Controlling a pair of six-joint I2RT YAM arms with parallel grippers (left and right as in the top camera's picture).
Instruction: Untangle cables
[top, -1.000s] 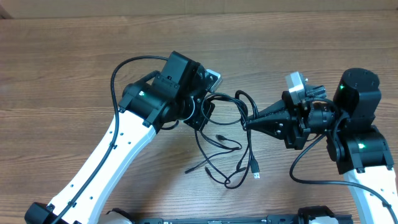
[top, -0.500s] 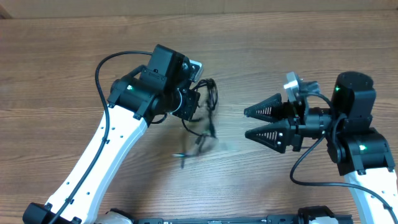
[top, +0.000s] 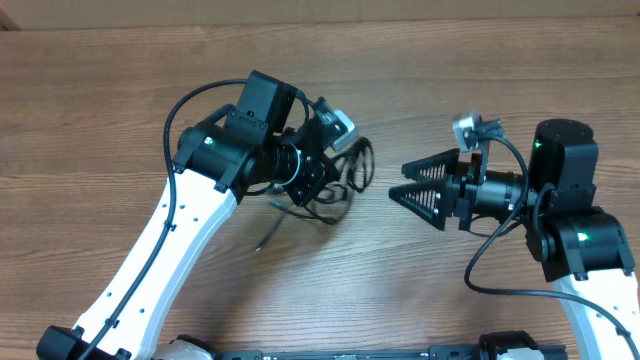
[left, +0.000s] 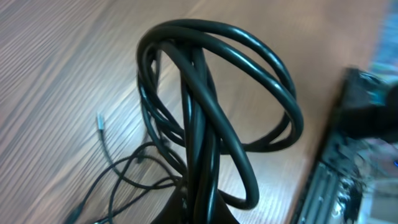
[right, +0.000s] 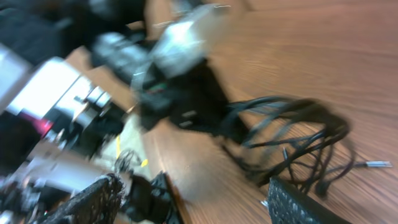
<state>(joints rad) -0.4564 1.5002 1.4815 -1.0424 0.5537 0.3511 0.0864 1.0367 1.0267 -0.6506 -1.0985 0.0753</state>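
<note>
Right gripper (top: 398, 181) has released the cables (top: 352, 168), jaws apart; left gripper (top: 318, 178) clutches them above the wood-grain table (top: 450, 60)

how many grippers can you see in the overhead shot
2. The left gripper is left of centre, shut on the cables. The right gripper is to their right, open and apart from them. No others show.

My left arm (top: 170, 240) and right arm (top: 580, 240) are white along the long links, with black housings at the joints. A small green light (top: 210, 142) glows on each. Thick black wires (top: 175, 110) loop off the housings. My right end effector (top: 397, 181) has two black, tapered fingers (top: 430, 168) with ribbed faces, and a grey camera block (top: 468, 127) at the wrist.
</note>
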